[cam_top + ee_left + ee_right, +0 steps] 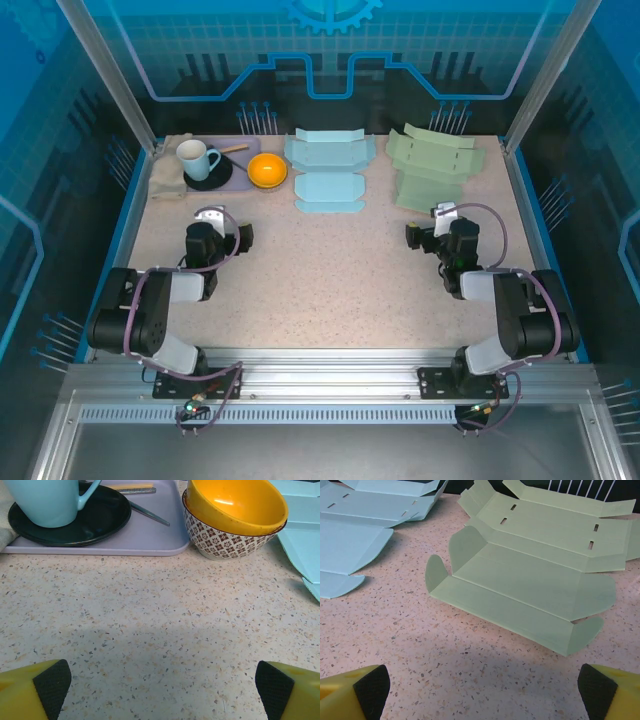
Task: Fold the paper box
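Green paper box (pixel 530 580) flat beyond right pincer (pixel 481 692).

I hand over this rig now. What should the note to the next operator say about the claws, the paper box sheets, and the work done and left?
Left claw: open, empty, low over the table, facing the orange bowl and the tray.
Right claw: open, empty, facing the green box sheets.
Blue box sheets lie far middle, green ones far right; all flat, unfolded, some green flaps slightly raised.
Done: nothing visible. Left: all the folding.
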